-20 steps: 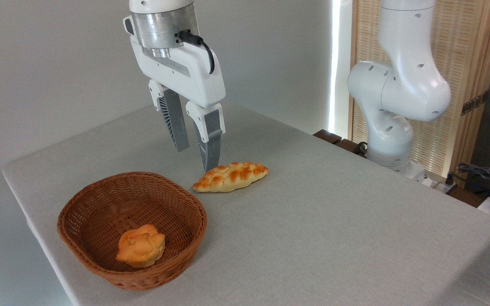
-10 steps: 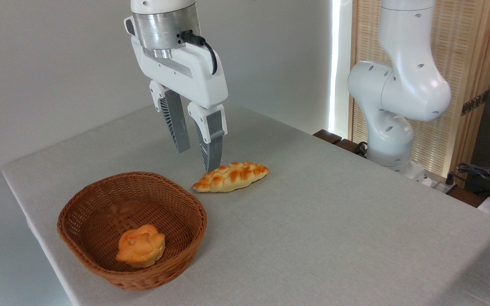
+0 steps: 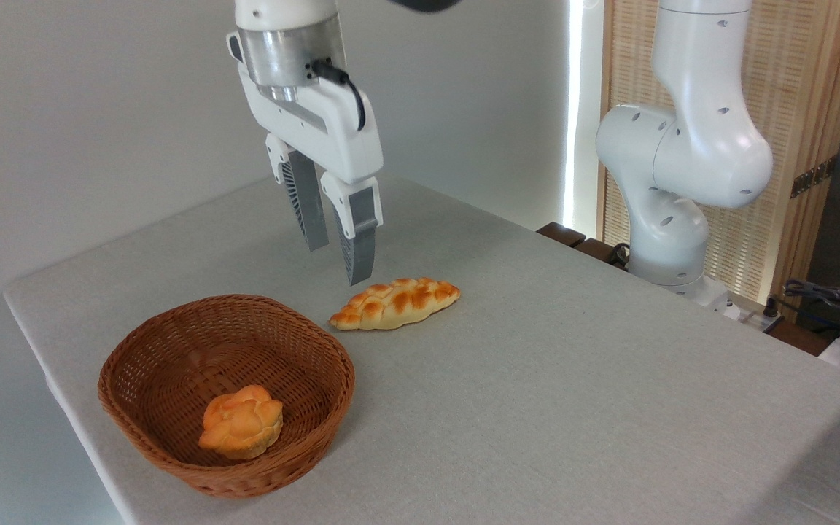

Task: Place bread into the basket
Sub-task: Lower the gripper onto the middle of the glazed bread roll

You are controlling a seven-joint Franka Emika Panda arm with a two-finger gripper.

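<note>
- nearest the camera, one basket [image 3: 329, 379] sits on the table [image 3: 573, 408] with one small round bun [image 3: 241, 421] inside it.
- just beyond its far rim lies one bread [image 3: 395, 302], the long braided loaf, flat on the table and outside the basket, touched by nothing.
- above the loaf's left end hangs the hand [image 3: 338, 264], its two fingers wide apart and empty.
- since a second ago the hand has barely moved, its fingers still fully open; the loaf has not moved.
- that suggests the hand is lining up for a grasp, so the task looks barely begun: pick-up and carry both remain.
- farthest back stands the one robot arm [image 3: 682, 153].
</note>
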